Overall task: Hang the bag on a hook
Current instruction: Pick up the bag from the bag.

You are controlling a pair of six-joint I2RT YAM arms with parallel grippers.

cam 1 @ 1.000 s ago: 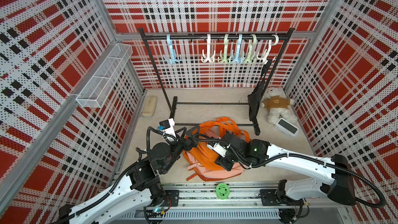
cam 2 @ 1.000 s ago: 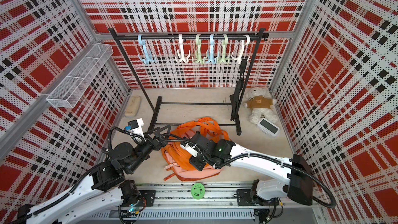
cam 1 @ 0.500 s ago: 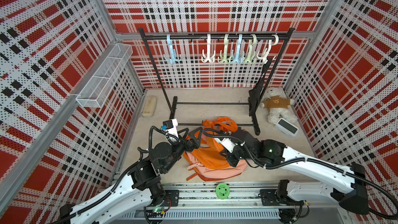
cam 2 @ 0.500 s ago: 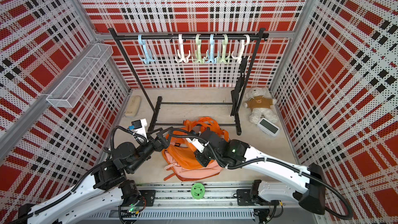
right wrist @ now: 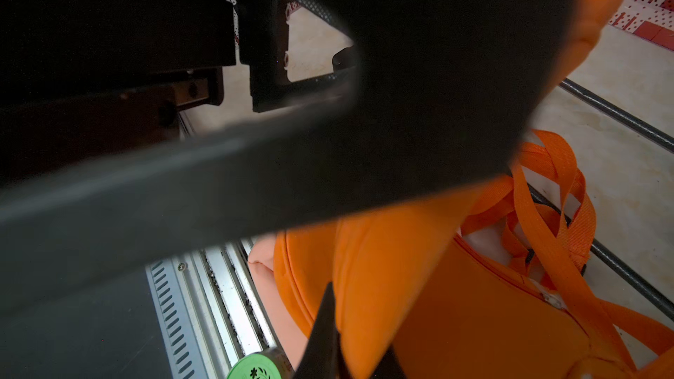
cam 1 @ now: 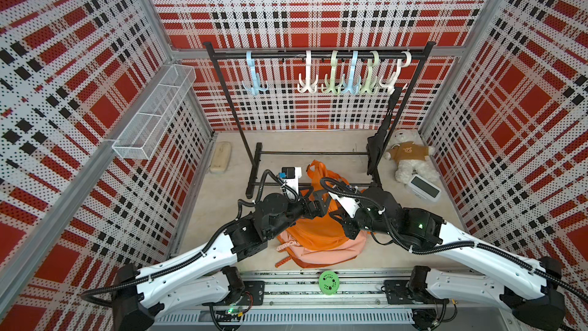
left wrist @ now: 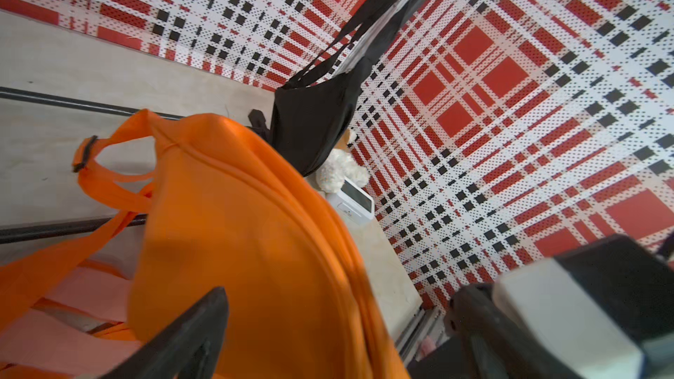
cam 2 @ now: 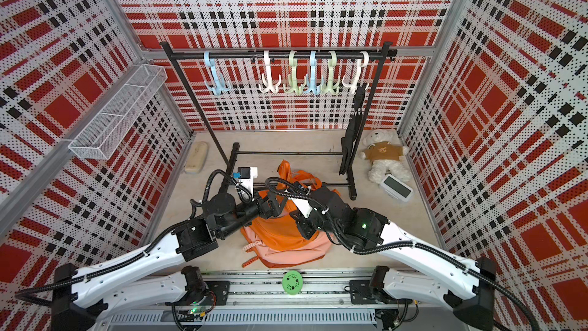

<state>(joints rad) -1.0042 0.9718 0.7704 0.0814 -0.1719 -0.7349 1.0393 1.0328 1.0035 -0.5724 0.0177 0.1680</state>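
A teddy bear (cam 1: 409,157) lies just beside a white clock (cam 1: 424,187), well apart from a beige case (cam 1: 220,161).

A lab robot test booth: perforated walls (cam 1: 318,1) printed in red plaid box in a small floor, two robot arms (cam 1: 191,259) sit on a metal rail (cam 1: 286,288), and a clothes rack (cam 1: 280,55) with hooks (cam 1: 307,81) and a teddy bear (cam 1: 409,157) stand inside.

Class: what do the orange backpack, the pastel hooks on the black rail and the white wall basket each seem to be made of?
Orange backpack: matte woven fabric; it creases, with webbing straps. Pastel hooks: probably moulded plastic, smooth and slightly glossy. White wall basket: likely painted metal mesh; fine see-through grid.
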